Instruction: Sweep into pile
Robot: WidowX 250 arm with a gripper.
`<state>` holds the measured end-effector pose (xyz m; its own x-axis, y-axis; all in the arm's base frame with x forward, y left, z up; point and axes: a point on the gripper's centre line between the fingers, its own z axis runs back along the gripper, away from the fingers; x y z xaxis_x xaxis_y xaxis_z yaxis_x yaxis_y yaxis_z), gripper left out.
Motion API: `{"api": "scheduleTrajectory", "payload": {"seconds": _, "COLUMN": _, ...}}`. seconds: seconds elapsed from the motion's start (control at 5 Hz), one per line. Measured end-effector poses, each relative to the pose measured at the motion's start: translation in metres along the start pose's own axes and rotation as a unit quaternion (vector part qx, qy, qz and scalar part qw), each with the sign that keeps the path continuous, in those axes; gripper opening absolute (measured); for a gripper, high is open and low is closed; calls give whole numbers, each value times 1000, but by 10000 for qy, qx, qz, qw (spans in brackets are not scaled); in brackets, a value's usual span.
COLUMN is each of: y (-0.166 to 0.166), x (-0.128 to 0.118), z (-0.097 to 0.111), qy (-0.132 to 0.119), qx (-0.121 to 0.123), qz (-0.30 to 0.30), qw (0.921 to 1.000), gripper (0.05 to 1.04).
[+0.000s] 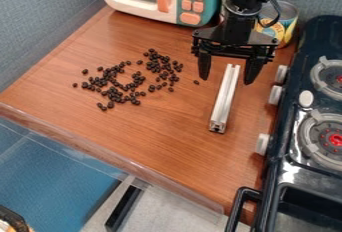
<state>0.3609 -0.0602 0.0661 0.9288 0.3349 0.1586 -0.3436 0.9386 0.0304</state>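
In the camera view, the gripper (226, 79) is held spread astride the far end of the bar (224, 101), presumably so it can be pinched as a sweeper; the beans (115, 96) are scattered toward the left edge of the bench (160, 138); the bar's long side is turned their way.

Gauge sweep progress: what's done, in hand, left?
Done: no single pile; the coffee beans lie in loose, gappy clusters with strays at the edges.
In hand: nothing; the gripper is open, its fingers apart on either side of the far end of the aluminum extrusion bar.
Left: probably grip the bar, then push the beans together.
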Motion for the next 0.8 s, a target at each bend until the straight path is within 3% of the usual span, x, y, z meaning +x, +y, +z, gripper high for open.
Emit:
{"api": "scheduleTrajectory", "payload": {"seconds": 0.2, "y": 0, "x": -6, "z": -15, "qy": 220, "qx": 85, "qz": -17, "qw": 9997, "gripper": 1001}}
{"api": "scheduleTrajectory", "payload": {"seconds": 0.4, "y": -7, "x": -4, "z": -24, "qy": 419, "qx": 18, "qz": -24, "qw": 9991, "gripper": 1001}}
{"api": "scheduleTrajectory", "payload": {"seconds": 0.8, "y": -8, "x": 5, "z": -55, "qy": 387, "qx": 271, "qz": 31, "qw": 9989, "gripper": 999}}
